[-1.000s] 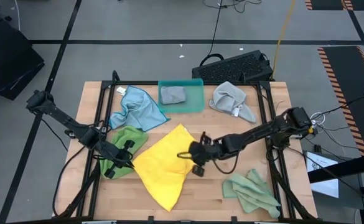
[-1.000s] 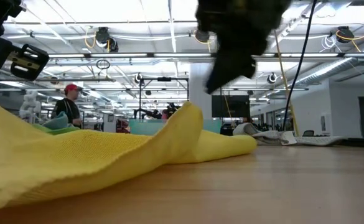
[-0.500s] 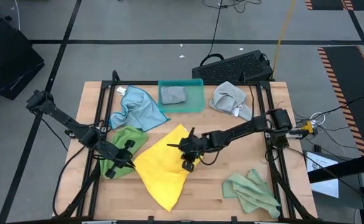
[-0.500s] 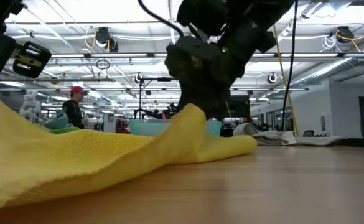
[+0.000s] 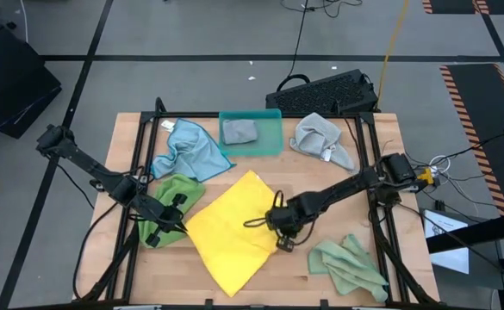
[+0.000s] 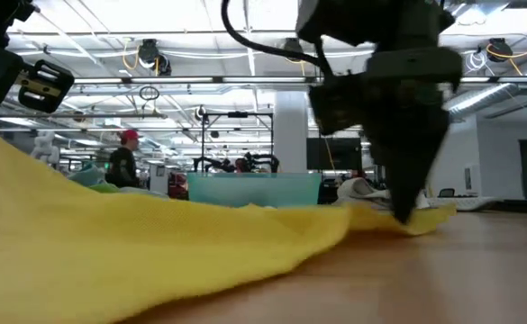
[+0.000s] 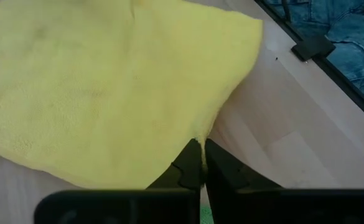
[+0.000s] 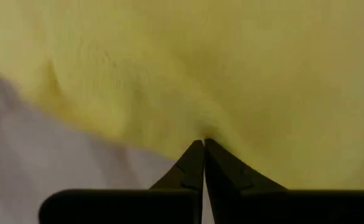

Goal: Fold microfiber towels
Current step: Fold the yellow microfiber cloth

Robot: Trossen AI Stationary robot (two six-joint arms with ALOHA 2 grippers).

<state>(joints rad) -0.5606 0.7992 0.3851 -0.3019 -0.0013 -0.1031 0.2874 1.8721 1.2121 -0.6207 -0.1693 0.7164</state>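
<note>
A yellow microfiber towel (image 5: 230, 228) lies spread as a diamond in the middle of the table. My left gripper (image 5: 181, 226) is shut on its left corner, above a green towel (image 5: 167, 194). At the towel's right corner my right gripper (image 5: 279, 231) points down, also shut on it. A light blue towel (image 5: 187, 151) lies crumpled at the far left. One grey towel (image 5: 320, 138) is at the far right and another grey one (image 5: 239, 131) lies in the teal tray. A second green towel (image 5: 348, 263) lies at the near right. My left gripper pinches the yellow towel's left corner (image 7: 197, 135) between its two fingers, slanting down from the table's left. That corner is held up off the table, and the cloth slopes down from it to the wood. My right gripper pinches the towel's right corner (image 6: 398, 219) at its fingertips (image 6: 405, 202), coming from above and pointing down. The corner sits at table height, and the cloth around it (image 8: 200, 127) puckers toward the fingers.
The teal tray (image 5: 269, 138) stands at the table's far edge. A black case with a handle lies beyond the far edge, right of the tray. Bare wood (image 5: 320, 202) shows between the yellow towel and the right-hand towels. Black frame rails (image 5: 381, 232) run along both sides.
My right gripper has tipped downward and sunk onto the yellow towel's right corner, then gone toward the table's right and near edge with it. The hump in the towel's right part has been drawn flat and the cloth lies wider. The left corner has stayed raised.
</note>
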